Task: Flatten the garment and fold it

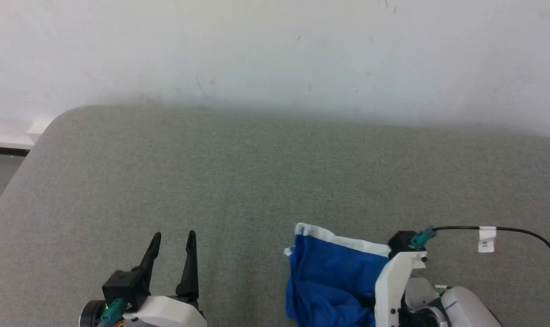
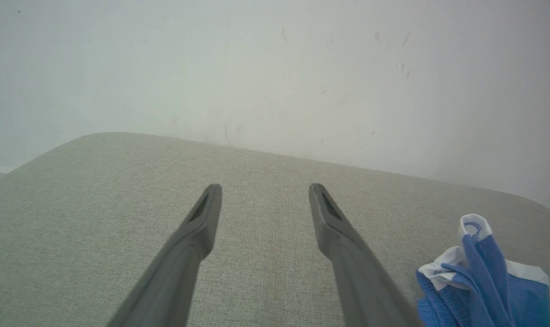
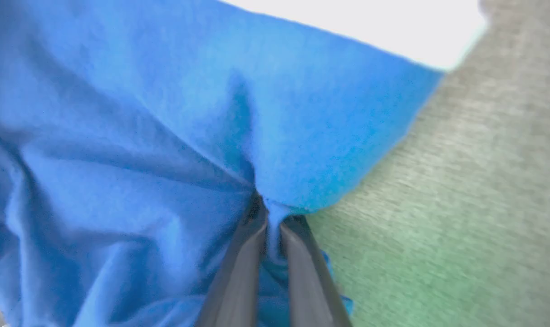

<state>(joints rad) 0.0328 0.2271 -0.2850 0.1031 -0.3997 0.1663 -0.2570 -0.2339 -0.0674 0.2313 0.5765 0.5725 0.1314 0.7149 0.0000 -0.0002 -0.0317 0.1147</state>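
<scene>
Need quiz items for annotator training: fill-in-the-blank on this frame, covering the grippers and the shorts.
1. The right gripper is ____ on the shorts.
2. The left gripper holds nothing, its jaws ____.
3. The hem band of the shorts is ____.
Missing words: shut; open; white.
</scene>
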